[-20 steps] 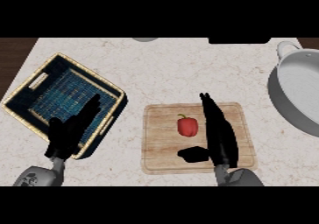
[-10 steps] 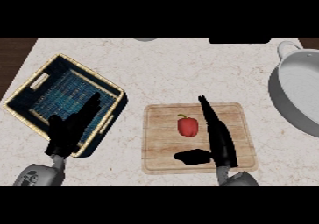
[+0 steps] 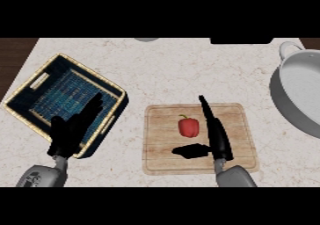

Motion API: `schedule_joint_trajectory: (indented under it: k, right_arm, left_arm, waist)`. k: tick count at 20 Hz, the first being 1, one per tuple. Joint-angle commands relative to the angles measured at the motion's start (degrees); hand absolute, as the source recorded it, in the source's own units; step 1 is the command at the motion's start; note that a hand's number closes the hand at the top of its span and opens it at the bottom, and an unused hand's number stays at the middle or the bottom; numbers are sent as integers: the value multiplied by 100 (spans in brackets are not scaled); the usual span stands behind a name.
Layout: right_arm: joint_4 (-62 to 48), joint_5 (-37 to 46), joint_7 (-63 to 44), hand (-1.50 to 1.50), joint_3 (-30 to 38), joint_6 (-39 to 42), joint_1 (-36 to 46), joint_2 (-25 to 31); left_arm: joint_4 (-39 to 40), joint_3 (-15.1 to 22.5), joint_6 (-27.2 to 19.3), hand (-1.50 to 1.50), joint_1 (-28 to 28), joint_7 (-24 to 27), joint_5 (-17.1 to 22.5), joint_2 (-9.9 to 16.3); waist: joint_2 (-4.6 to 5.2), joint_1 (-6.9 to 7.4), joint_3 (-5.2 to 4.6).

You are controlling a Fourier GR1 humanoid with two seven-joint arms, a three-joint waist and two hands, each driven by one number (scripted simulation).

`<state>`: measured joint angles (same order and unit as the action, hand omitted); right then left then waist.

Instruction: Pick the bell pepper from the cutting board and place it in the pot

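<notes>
At far left, a dark blue basket (image 3: 62,99) with a pale rim sits on the speckled bench (image 3: 176,66), and the left hand (image 3: 70,132) rests over its near corner, fingers straight and holding nothing. At centre, the red bell pepper (image 3: 188,126) lies on the wooden cutting board (image 3: 162,154), just left of the right hand (image 3: 216,136), whose fingers are extended and thumb spread, grasping nothing. At far right stands the grey pot (image 3: 305,94), well apart from the pepper.
</notes>
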<state>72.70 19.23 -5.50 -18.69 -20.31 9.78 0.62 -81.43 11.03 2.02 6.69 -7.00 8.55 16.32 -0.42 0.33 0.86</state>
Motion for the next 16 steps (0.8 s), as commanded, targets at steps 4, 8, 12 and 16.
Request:
schedule_joint_trajectory:
  k: [4, 8, 12, 16]
  right_arm:
    - [-1271, 306, 939, 150, -18, 94, 412, 295]
    - [-1495, -262, 1518, 150, 441, 289, 466, 184]
    - [-2238, -773, 2426, 150, 233, -66, 516, -56]
    - [-2609, -925, 3027, 150, 54, -495, 744, -58]
  left_arm:
    - [312, -11, 82, 0, 31, -200, -10, -174]
    - [74, 25, 86, 0, -178, -324, -119, -305]
    - [541, -68, 96, 0, 111, -191, -187, -441]
    - [566, -227, 202, 0, 222, -103, -244, -438]
  waist:
    - [68, 16, -85]
    - [45, -15, -84]
    - [65, -7, -82]
    - [60, 6, -83]
